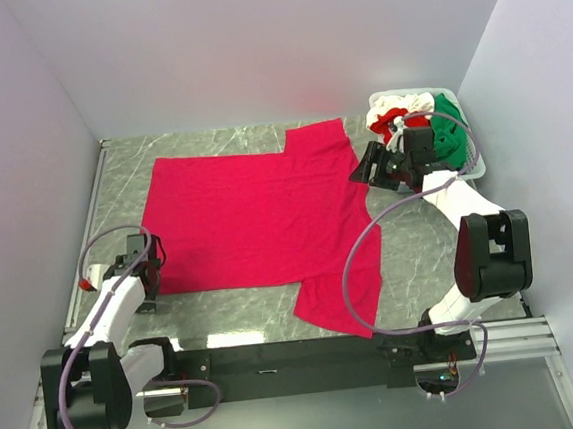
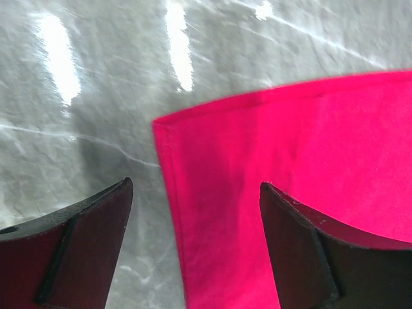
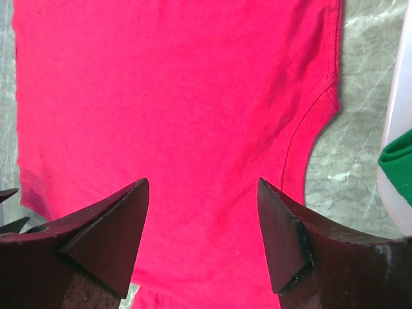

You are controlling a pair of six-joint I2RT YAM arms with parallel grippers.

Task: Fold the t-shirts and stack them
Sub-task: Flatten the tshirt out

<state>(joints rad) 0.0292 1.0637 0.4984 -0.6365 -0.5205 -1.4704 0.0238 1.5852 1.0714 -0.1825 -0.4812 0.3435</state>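
A large crimson-red t-shirt (image 1: 257,217) lies spread flat on the marble table, collar to the right, hem to the left. My left gripper (image 1: 148,259) is open over the shirt's near-left hem corner (image 2: 168,129); its jaws stand wide, empty. My right gripper (image 1: 368,167) is open above the shirt's collar and shoulder area (image 3: 193,96), with the neckline (image 3: 322,109) to the right; nothing is held. Green (image 1: 450,130), red (image 1: 414,120) and white (image 1: 388,117) shirts lie bunched in the basket at the back right.
The white slotted plastic basket (image 1: 475,163) stands at the back right corner; its rim shows in the right wrist view (image 3: 396,129). Grey walls close in on three sides. Bare marble (image 1: 210,141) shows behind and left of the shirt.
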